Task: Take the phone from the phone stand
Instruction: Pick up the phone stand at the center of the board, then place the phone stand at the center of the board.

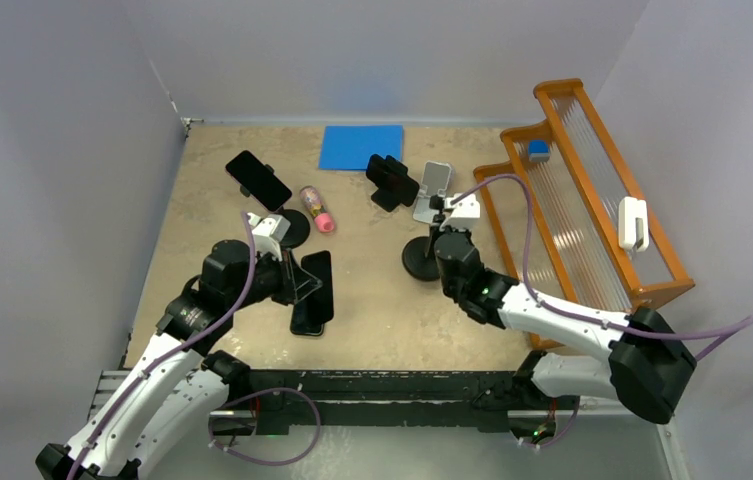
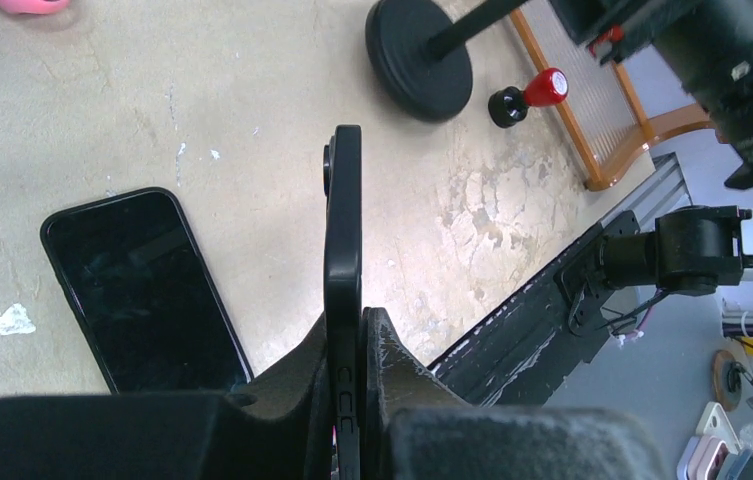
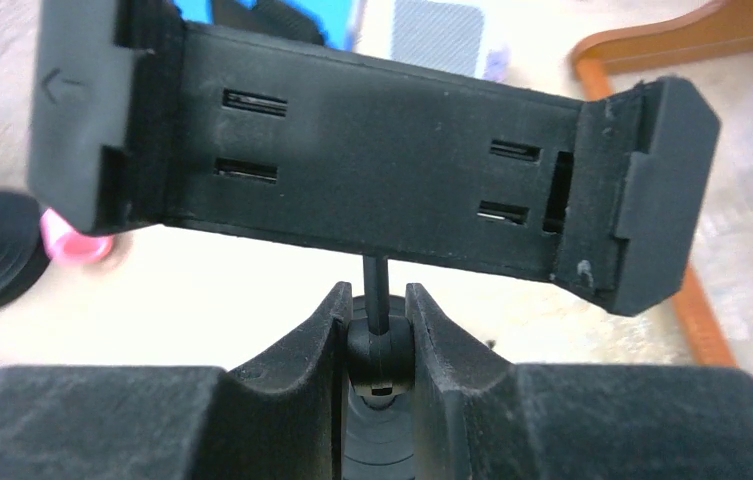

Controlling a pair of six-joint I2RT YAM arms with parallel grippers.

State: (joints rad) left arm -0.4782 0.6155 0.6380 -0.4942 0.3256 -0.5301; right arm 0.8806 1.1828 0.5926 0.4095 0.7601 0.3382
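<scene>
- Left gripper (image 2: 354, 335) is shut tight on the phone (image 2: 343, 230), pinching it front and back so we see it edge-on, up off the table (image 2: 102, 120)
- Just beside it a second phone (image 2: 142, 285) lies flat on the table, screen up
- Right gripper (image 3: 377, 320) is pulled in narrow, with its two fingers hugging the thin neck of the phone stand (image 3: 372, 175) right under the clamp
- I see no phone in that clamp, so the phone looks to be out of the stand, and I think the job now is to put it down
- To do that well, go down slowly, tip the phone flat, and land it on bare table next to the second phone, not on top of it
- Let go only when the phone rests on the table
- The right gripper is moving the phone stand and should set it down, then let go
</scene>
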